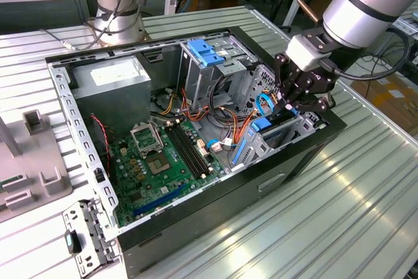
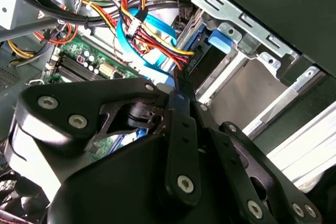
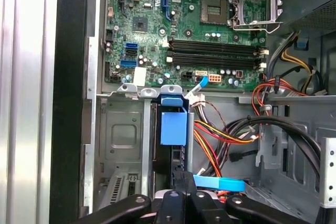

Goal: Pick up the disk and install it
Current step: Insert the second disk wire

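The disk [image 1: 266,124] stands on edge in the drive bay at the case's front corner, toward the exterior view's right. Its blue carrier tab shows in both wrist views, with the disk [image 3: 173,127] sunk between the bay's metal walls and the disk [image 2: 218,41] beside a bundle of cables. My gripper [image 1: 290,104] hangs directly over the bay. The black fingers [image 3: 181,182] come together just above the disk's dark upper edge. In the second wrist view my gripper [image 2: 178,95] narrows to a point at that edge.
The open black case [image 1: 261,181] lies on a slatted metal table. Inside are the motherboard [image 1: 157,161], a grey power-supply box [image 1: 111,80], a light-blue bracket [image 1: 206,50] on the upper cage, and red, yellow and blue cables [image 3: 220,135] beside the bay. Grey fixtures [image 1: 32,125] stand at the exterior view's left.
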Action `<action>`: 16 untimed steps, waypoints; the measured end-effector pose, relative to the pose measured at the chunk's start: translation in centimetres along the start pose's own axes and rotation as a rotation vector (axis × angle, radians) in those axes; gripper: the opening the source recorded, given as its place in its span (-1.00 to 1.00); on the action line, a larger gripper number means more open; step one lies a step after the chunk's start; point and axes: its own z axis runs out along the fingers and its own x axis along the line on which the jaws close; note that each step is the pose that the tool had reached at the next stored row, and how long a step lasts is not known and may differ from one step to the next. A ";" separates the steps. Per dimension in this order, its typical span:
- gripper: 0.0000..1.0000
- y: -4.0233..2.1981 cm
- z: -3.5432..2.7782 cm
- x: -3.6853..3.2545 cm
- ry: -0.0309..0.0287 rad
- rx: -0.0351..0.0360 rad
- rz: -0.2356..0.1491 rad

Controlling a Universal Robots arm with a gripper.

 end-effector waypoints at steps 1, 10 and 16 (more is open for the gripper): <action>-0.79 -0.04 -0.11 -0.01 -0.0009 0.0002 0.000; -0.79 -1.50 -1.17 -0.08 0.0002 -0.0009 0.000; -0.79 -2.12 -1.75 -0.12 -0.0006 -0.0012 0.000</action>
